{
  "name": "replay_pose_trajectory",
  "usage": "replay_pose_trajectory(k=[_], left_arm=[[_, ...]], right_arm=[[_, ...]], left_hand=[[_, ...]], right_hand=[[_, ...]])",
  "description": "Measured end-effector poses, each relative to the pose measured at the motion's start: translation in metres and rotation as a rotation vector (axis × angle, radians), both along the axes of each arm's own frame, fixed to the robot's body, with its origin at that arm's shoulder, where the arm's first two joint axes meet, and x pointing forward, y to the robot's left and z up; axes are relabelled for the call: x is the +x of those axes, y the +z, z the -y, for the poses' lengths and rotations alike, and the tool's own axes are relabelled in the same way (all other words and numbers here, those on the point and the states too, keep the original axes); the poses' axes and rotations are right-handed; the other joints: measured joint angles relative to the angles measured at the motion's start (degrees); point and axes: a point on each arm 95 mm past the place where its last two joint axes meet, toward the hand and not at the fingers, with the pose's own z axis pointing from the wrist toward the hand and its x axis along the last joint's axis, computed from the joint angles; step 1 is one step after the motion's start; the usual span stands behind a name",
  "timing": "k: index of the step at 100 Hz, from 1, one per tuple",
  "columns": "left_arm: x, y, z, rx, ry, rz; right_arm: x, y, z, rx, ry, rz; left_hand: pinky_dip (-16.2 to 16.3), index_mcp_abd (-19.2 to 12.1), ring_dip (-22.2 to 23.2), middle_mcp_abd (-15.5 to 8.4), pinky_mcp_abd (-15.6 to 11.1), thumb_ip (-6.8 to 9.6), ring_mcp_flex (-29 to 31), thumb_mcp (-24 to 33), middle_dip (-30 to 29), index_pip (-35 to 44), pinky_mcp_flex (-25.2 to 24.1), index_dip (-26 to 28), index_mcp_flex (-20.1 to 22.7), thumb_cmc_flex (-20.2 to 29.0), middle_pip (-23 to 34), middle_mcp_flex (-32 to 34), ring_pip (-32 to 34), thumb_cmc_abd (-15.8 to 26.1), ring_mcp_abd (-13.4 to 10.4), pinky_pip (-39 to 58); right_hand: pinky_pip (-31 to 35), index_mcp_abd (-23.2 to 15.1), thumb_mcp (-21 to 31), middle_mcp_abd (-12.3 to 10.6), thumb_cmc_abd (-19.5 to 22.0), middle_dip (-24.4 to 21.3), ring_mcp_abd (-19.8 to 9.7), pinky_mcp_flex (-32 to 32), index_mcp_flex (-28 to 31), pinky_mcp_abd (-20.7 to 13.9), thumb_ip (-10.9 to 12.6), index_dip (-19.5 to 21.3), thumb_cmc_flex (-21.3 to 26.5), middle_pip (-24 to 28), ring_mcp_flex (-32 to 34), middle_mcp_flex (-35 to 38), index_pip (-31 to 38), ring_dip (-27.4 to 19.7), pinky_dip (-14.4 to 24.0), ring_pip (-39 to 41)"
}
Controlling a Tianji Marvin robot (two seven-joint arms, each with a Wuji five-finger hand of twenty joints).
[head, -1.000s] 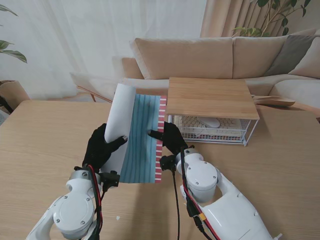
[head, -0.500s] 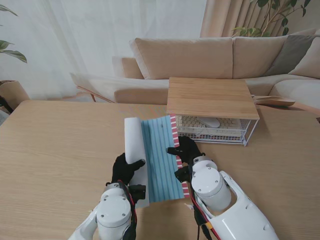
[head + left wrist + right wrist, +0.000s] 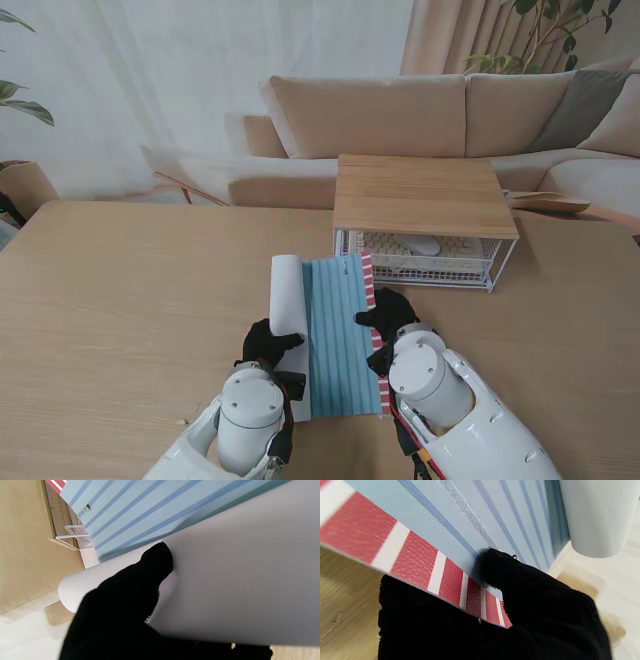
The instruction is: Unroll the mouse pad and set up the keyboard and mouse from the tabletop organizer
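Note:
The mouse pad (image 3: 338,335), blue-striped with a red-and-white edge, is partly unrolled and held just over the table in front of me. Its white rolled part (image 3: 287,300) is on the left side. My left hand (image 3: 268,345) grips the roll, thumb on the white backing (image 3: 225,580). My right hand (image 3: 388,318) pinches the red-striped edge (image 3: 420,565), thumb on top and fingers underneath. A beige keyboard (image 3: 400,246) and a white mouse (image 3: 422,245) lie inside the wire organizer (image 3: 425,255) with a wooden top (image 3: 422,192), just beyond the pad.
The organizer stands at the back of the wooden table (image 3: 110,290), just right of centre, close to the pad's far end. A beige sofa (image 3: 430,110) and curtains are behind the table.
Both hands have drawn the pad nearer to me and to the right, lowering it from a raised tilt to nearly flat. The roll has tightened on the left side.

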Motion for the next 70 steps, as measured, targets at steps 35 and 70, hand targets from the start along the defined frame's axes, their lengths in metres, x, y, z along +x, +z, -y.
replay_pose_trajectory(k=[35,70], left_arm=[[0.001,-0.005,0.001,0.054,-0.03,-0.053],[0.004,-0.005,-0.013,0.33,-0.177,0.012]], right_arm=[[0.0,-0.012,0.001,-0.06,-0.007,-0.024],[0.0,-0.014,0.003,-0.102,-0.033,-0.044]], left_hand=[[0.03,-0.05,-0.69,0.0,-2.74,0.0,-1.43,0.0,-0.71,0.01,-0.22,-0.96,0.63,-0.13,0.86,-0.24,-0.11,-0.53,-0.31,2.46],[-3.62,-0.79,-5.97,-1.53,-5.39,-0.01,-21.01,8.04,-26.45,-16.14,-10.26,-3.72,-10.07,-10.35,0.01,-30.38,-11.44,-0.51,-3.3,-3.18]], right_hand=[[0.0,0.1,0.0,0.43,-0.01,0.02,0.18,0.14,0.08,0.23,-0.93,0.1,0.0,0.04,0.54,0.01,0.02,0.09,0.45,0.0],[0.0,0.7,-0.02,0.44,-0.02,0.04,0.2,0.15,0.08,0.23,-0.93,0.71,-0.02,0.09,0.54,0.01,0.08,0.1,0.54,0.01]])
